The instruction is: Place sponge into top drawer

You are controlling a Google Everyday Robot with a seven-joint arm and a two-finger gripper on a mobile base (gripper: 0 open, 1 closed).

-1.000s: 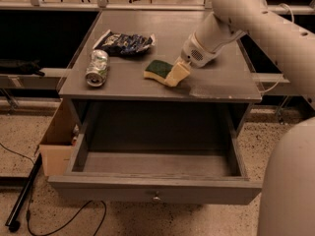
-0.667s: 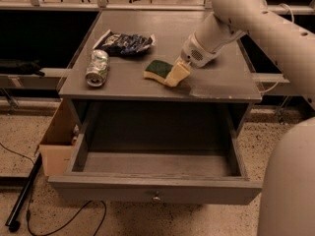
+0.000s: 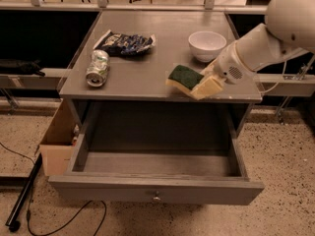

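**Sponge brought to the desk's front right edge**

Since a second ago the sponge (image 3: pixel 184 76) has been shifted to the right and forward across the desk (image 3: pixel 147 70). The arm (image 3: pixel 261 48) has been drawn back toward the right, so a white bowl (image 3: pixel 206 44) is now uncovered behind the sponge.

The sponge is seen at the desk's front edge, right of centre, with its green face up and its yellow foam turned toward the camera. It is held at its right end by the hand (image 3: pixel 204 85), which is closed narrowly on it. Whether the sponge rests on the desk or is lifted just clear of it cannot be told.

The arm is reached in from the right, low over the desk's right front corner, and the bowl is passed just in front.

The drawer (image 3: pixel 157 188) is pulled out beneath the desk, and the sponge is placed above its back part, not inside it. A small knob (image 3: pixel 156 197) is set at the middle of the drawer front.

On the left of the desk a dented can (image 3: pixel 97 68) is laid on its side, and a crumpled bag (image 3: pixel 125 43) is spread just behind it. Both are well apart from the sponge.

A cardboard box (image 3: pixel 56 141) is stood on the floor beside the desk's left side.
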